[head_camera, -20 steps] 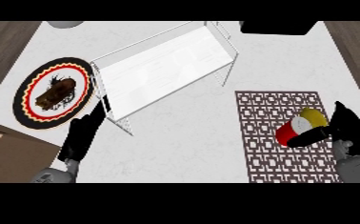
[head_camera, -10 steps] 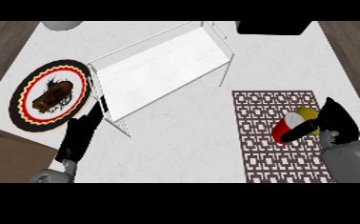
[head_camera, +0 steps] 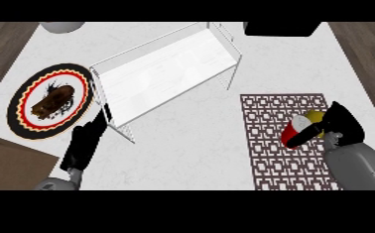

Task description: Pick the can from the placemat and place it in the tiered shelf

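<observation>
Since before, our right robot hand (head_camera: 338, 124) has moved slightly left, fingers curled round the tilted can (head_camera: 300, 130) over the placemat (head_camera: 275, 128), right of the shelf (head_camera: 164, 73); our left robot hand (head_camera: 88, 140) rests open left of it.

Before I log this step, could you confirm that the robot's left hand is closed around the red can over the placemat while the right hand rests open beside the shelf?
The hands are swapped. In the head view, the right hand is closed around the red can over the placemat, while the left hand rests open beside the shelf.
</observation>
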